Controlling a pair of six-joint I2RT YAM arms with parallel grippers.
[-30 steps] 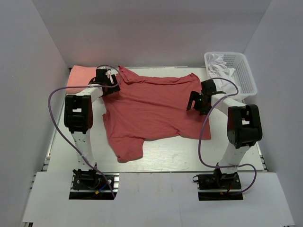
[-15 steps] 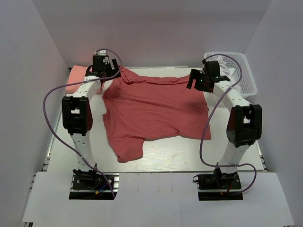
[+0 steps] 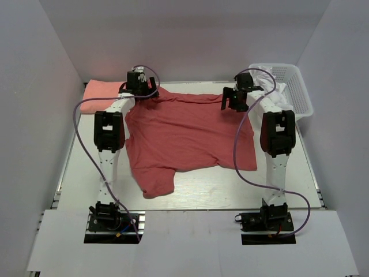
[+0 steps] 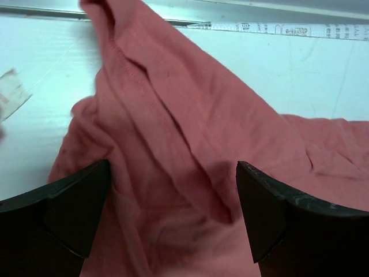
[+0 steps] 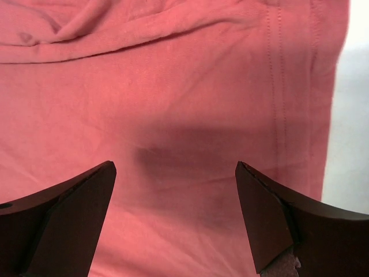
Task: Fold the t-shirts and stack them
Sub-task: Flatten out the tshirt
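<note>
Leftmost, a folded salmon-pink t-shirt [image 3: 99,92] is seen beside the far-left corner of the brick-red t-shirt [image 3: 184,135], which is spread over the white table [image 3: 230,193]. The left arm is stretched forward from its base, and the left gripper [image 3: 144,92] is held over that same corner, jaws wide apart with nothing between them. In the left wrist view, rumpled cloth with a stitched, folded-over edge is shown under the left gripper [image 4: 173,173], a detail lost from above. The right arm is likewise extended, and the right gripper [image 3: 233,99] is poised above the red tee's far-right part, jaws spread and empty. Below the right gripper [image 5: 176,170], smooth cloth, a double seam and a shadow are shown. Right of the tee's far-right corner, a white basket [image 3: 302,92] holding white cloth [image 3: 268,78] is seen.
</note>
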